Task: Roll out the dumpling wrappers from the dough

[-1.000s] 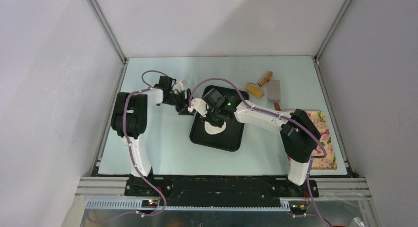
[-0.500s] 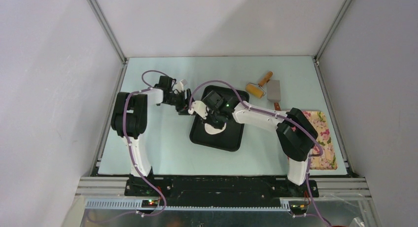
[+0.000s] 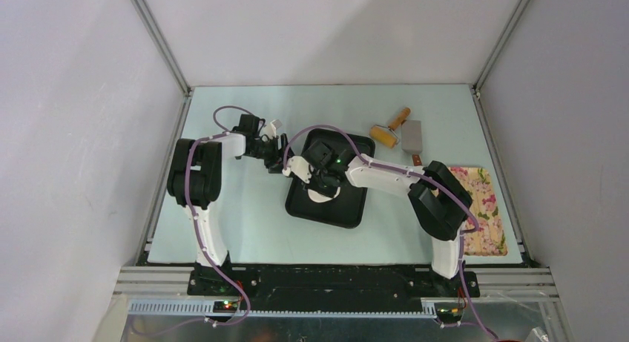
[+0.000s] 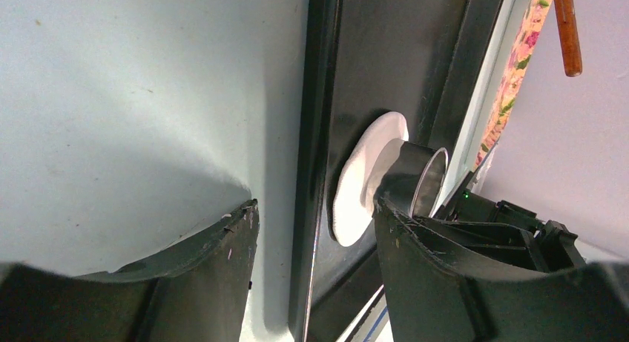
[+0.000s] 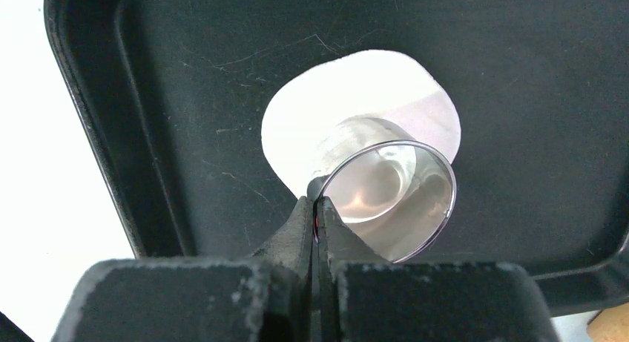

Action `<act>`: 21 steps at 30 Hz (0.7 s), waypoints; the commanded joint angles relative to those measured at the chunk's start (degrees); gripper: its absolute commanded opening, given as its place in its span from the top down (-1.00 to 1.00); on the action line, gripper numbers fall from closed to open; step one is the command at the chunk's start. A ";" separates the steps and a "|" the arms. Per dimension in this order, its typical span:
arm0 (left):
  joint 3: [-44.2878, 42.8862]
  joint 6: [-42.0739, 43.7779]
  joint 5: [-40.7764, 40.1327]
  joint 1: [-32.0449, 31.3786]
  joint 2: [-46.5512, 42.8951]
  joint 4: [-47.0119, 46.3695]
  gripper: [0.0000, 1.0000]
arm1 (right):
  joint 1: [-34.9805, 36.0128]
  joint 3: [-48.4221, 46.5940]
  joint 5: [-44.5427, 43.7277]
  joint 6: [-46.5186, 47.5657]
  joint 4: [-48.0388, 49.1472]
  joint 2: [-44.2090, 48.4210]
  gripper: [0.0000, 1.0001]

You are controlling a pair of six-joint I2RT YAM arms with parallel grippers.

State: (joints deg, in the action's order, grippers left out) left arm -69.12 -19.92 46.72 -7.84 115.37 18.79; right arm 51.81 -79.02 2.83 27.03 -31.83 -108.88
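Observation:
The dough (image 5: 297, 112) lies pressed into a flat white disc on the black tray (image 5: 185, 60). A round steel cup (image 5: 386, 201) stands on the disc, open side up. My right gripper (image 5: 317, 205) is shut on the cup's near rim. From above, the right gripper (image 3: 324, 180) covers most of the dough (image 3: 320, 196) in the tray (image 3: 334, 212). My left gripper (image 4: 315, 212) is open and straddles the tray's left rim (image 4: 315, 134), with the dough (image 4: 360, 179) and cup (image 4: 419, 182) just beyond its fingers.
A yellow roller with a wooden handle (image 3: 389, 130) and a grey scraper (image 3: 413, 138) lie behind the tray on the right. A floral cloth (image 3: 489, 208) lies at the table's right edge. Walls close in the table on three sides.
My right gripper has lowered the cup a little over the dough, hiding more of it from above. The left arm has not moved.

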 commanded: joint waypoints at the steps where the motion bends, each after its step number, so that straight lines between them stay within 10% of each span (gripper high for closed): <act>1: -0.09 2.74 -3.93 0.60 0.86 0.71 -0.30 | 0.37 -0.02 -0.11 0.32 0.74 -0.32 1.00; 16: -0.21 2.70 -4.09 0.59 0.91 0.70 -0.30 | 0.69 -0.72 2.34 0.17 -0.27 6.35 0.03; 21: -0.16 2.70 -4.06 0.61 0.91 0.67 -0.30 | -2.14 -1.50 6.80 -2.73 0.01 8.75 -0.60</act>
State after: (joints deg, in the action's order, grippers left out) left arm -69.12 -19.90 46.72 -7.84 115.37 18.81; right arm 51.81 -78.98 5.63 26.57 -32.51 -104.16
